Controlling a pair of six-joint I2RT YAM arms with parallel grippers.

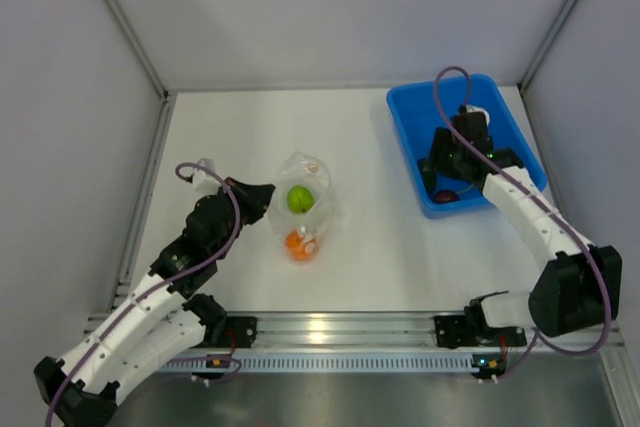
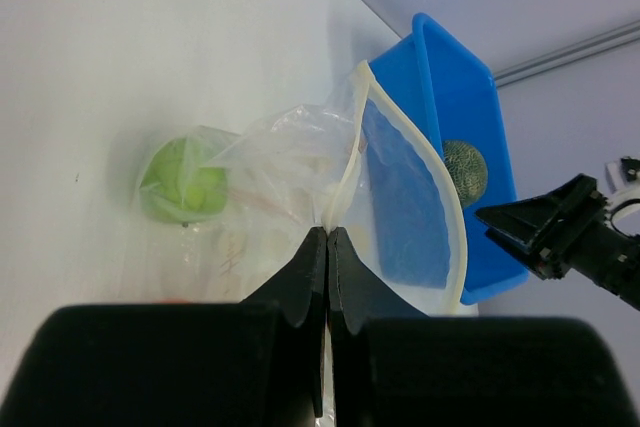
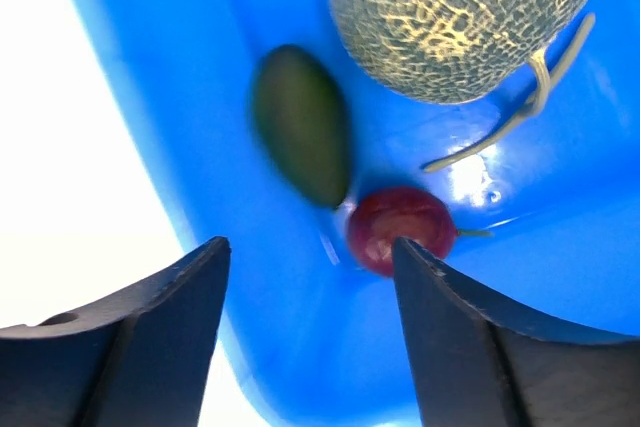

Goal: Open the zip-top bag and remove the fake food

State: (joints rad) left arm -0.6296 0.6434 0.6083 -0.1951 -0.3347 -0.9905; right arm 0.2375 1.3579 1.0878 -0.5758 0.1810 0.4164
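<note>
From above, the zip-top bag [image 1: 318, 179] is lying near the middle of the white table [image 1: 220, 127], with a green apple [image 1: 299, 198] and an orange [image 1: 300, 243] showing through the clear plastic. The apple is sitting farther from the arms, the orange nearer. The left gripper [image 1: 268, 197] is reaching in from the left and touching the bag's edge beside the apple. Well apart, at the far right, the right gripper [image 1: 438, 173] is hanging inside the blue bin [image 1: 400, 122], above a small reddish piece [image 1: 446, 195] by the bin's near wall.

In the left wrist view, the left gripper's [image 2: 327, 237] fingers are pressing together on a fold of the bag [image 2: 290, 147] just under its pale zip strip, so the plastic is pinched between them. The mouth is gaping in a loop toward the bin. The apple [image 2: 183, 180] is resting inside at the left. Faint marks on the plastic are too blurred to read. Beyond, a netted melon [image 2: 465, 169] is sitting inside the bin [image 2: 455, 87].

In the right wrist view, the right gripper [image 3: 310, 257] is standing with its fingers wide apart and holding nothing – bin floor and part of the red piece are showing between them. The melon [image 3: 465, 17], with a pale curling stem, is lying at the top. A dark green oval piece [image 3: 300, 127] is touching the red piece [image 3: 400, 227] below it.
</note>
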